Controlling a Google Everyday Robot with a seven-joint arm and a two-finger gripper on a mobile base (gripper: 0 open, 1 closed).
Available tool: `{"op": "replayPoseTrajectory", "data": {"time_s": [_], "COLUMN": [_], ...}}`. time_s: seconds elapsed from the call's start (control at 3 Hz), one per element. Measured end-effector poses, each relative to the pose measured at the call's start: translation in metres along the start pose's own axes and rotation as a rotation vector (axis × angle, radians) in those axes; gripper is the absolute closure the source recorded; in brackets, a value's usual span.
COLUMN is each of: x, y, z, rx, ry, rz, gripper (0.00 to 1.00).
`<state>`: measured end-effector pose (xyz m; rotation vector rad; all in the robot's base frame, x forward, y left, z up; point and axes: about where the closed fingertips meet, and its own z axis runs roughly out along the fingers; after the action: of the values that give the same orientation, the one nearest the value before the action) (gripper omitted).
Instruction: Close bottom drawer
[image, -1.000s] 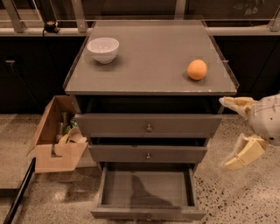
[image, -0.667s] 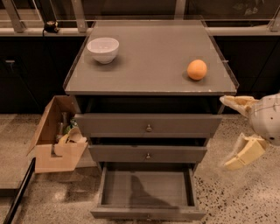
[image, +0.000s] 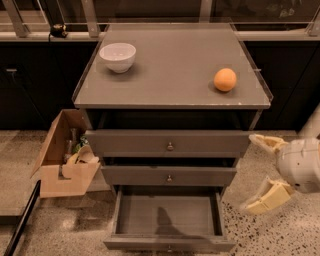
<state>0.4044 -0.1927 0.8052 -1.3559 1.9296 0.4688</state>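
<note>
1. The bottom drawer (image: 167, 215) is seen pulled far out from under the middle drawer (image: 169, 176). Nothing is seen inside it. A small round knob (image: 170, 247) is fixed in the middle of its front.
2. The tool (image: 250, 172) is held up and to the right of the bottom drawer, well apart from it. Its two fingers are spread wide, and nothing is held between them.
3. The drawer front probably has to be reached and pushed straight in.
4. If only one corner is pushed, the bottom drawer could be turned a bit and get stuck.
5. If the tool is brought too low, the floor could be hit. If it is brought too high, the open drawer could be poked into and the front missed.
6. If the push is too hard, the white bowl (image: 118, 56) and the orange (image: 225, 79) on the worktop (image: 175, 65), high above the bottom drawer, could be shaken. The orange could be rolled off.
</note>
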Motion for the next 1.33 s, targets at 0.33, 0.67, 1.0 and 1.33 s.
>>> {"op": "replayPoseTrajectory", "data": {"time_s": [0.33, 0.67, 1.0, 1.33], "x": [0.035, 0.060, 0.077, 0.090], "y": [0.009, 0.016, 0.019, 0.023], "z": [0.031, 0.065, 0.104, 0.142], "rx": [-0.009, -0.045, -0.112, -0.200], "ry": [-0.043, -0.099, -0.155, -0.188], "rz": [0.038, 0.065, 0.084, 0.098], "gripper": [0.00, 0.00, 0.00, 0.00]}}
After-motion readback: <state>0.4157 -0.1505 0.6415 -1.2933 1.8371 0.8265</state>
